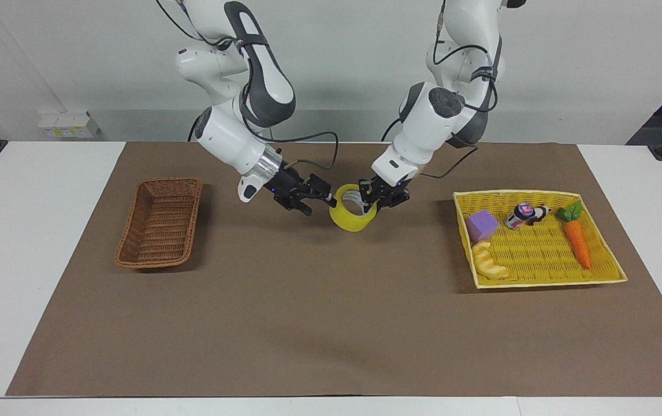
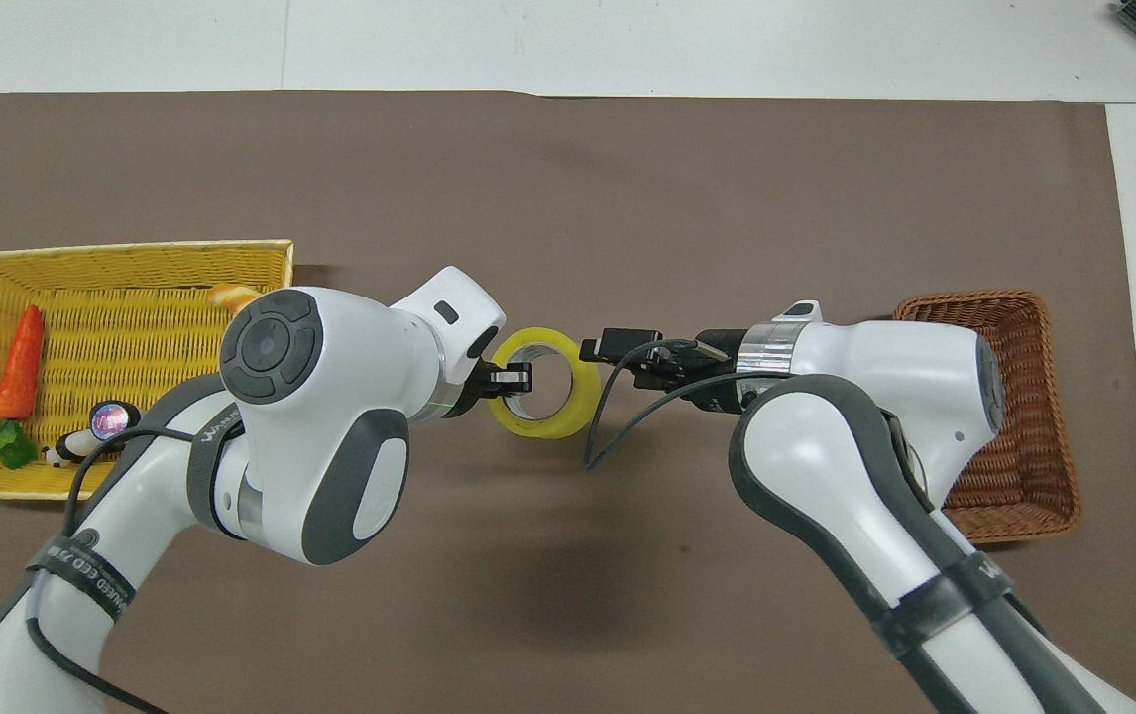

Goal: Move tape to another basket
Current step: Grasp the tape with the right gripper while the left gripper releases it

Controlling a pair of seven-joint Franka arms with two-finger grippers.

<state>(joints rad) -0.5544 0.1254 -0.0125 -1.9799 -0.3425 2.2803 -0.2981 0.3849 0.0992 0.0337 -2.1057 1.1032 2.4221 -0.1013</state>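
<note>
The tape (image 1: 353,218), a thick yellow roll, hangs above the middle of the brown mat. My left gripper (image 1: 372,198) is shut on the tape's rim, one finger inside the ring. It shows the same way in the overhead view, tape (image 2: 540,424) and left gripper (image 2: 511,378). My right gripper (image 1: 320,203) is open and level with the tape, its fingertips right at the roll's other edge; I cannot tell if they touch. It also shows in the overhead view (image 2: 600,359). The brown wicker basket (image 1: 160,222) stands empty at the right arm's end of the table, also seen from overhead (image 2: 1012,416).
A flat yellow woven tray (image 1: 545,257) lies at the left arm's end. It holds a purple block (image 1: 482,224), a bread toy (image 1: 490,261), a carrot (image 1: 577,240) and a small can (image 1: 521,215). A brown mat (image 1: 319,312) covers the table.
</note>
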